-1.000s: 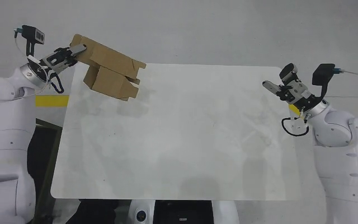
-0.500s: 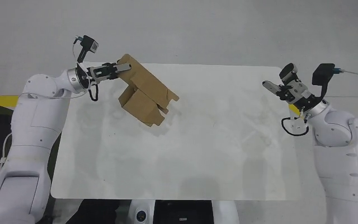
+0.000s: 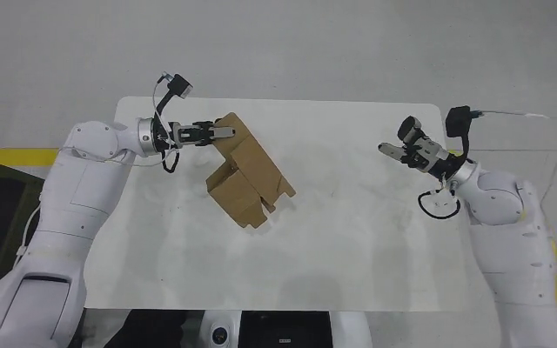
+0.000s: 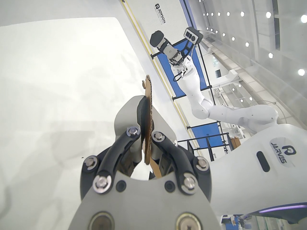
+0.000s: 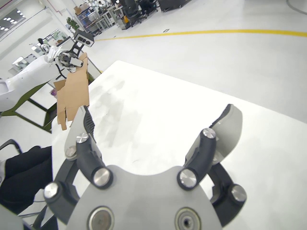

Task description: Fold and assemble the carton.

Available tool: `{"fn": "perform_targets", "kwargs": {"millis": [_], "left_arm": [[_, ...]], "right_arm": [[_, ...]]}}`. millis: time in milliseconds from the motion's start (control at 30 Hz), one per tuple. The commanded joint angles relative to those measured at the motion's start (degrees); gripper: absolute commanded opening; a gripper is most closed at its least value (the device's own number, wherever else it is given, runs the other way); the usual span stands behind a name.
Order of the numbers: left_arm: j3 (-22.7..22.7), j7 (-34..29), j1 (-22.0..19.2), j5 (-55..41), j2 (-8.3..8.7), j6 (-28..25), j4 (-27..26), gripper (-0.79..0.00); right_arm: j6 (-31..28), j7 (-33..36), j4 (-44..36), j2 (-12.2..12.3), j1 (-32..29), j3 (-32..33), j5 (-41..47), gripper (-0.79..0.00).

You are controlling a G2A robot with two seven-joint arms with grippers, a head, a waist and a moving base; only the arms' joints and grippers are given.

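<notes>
Carton [image 3: 248,178]: brown corrugated, part-folded, loose notched flaps at lower end. Sits over L-centre of table [image 3: 365,252], nearer far edge than robot's edge. Hangs from one upper corner, pinched there by L gripper [image 3: 228,132]; body slopes down and away from that corner toward table middle. Shadow on surface right under it. Contact of lower flaps w/ surface: can't tell from top view.

L wrist view: jaws clamped tight on carton [image 4: 148,96], one pad each side, board seen edge-on betw. them, pokes out past L gripper [image 4: 146,118] tips. Corrugation visible along cut edge. White table [image 4: 60,72] below and beyond.

R gripper [image 3: 389,150]: over R side of table, near far-R corner, well apart from carton. Jaws spread wide, nothing betw. them. Aimed roughly across table toward carton side. Same seen far off in L wrist view, R gripper [image 4: 156,47] raised above table edge, agape.

R wrist view: R gripper [image 5: 156,113] w/ both pads well apart, bare table [image 5: 156,92] in the gap. Carton [image 5: 72,94] far off at opp. end, broad panel facing cam., dangling from L gripper [image 5: 74,62], lowest flap partly hidden behind one R pad. Yellow floor line [image 5: 203,32] beyond far table edge
</notes>
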Motion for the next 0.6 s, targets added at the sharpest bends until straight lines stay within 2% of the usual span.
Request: {"fn": "perform_targets", "kwargs": {"millis": [0, 167, 267, 500, 567], "left_arm": [[0.68, -0.31, 0.4, -0.11, 0.03, 0.32, -0.97, -0.785], [2.79, -1.34, 0.7, -0.78, -0.07, 1.35, -2.77, -0.785], [4.7, -1.47, 0.51, -0.5, -0.36, 1.48, -3.09, -0.785], [9.01, -1.46, -1.07, -0.75, -1.36, 1.46, -3.58, -0.785], [10.03, -1.54, -1.42, -1.49, -1.62, 1.55, -3.7, -0.785]], "right_arm": [[-0.42, 3.02, 1.07, -0.17, 1.35, -2.75, 3.92, 0.0], [-1.63, 11.09, 4.1, -0.78, 5.26, -10.22, 13.32, 0.0], [0.28, 17.77, 6.69, -1.1, 8.3, -14.54, 16.1, 0.0], [0.32, 23.68, 10.97, -2.34, 12.91, -21.16, 27.63, 0.0], [1.86, 25.22, 11.27, -2.62, 14.01, -23.44, 29.8, 0.0]]}}
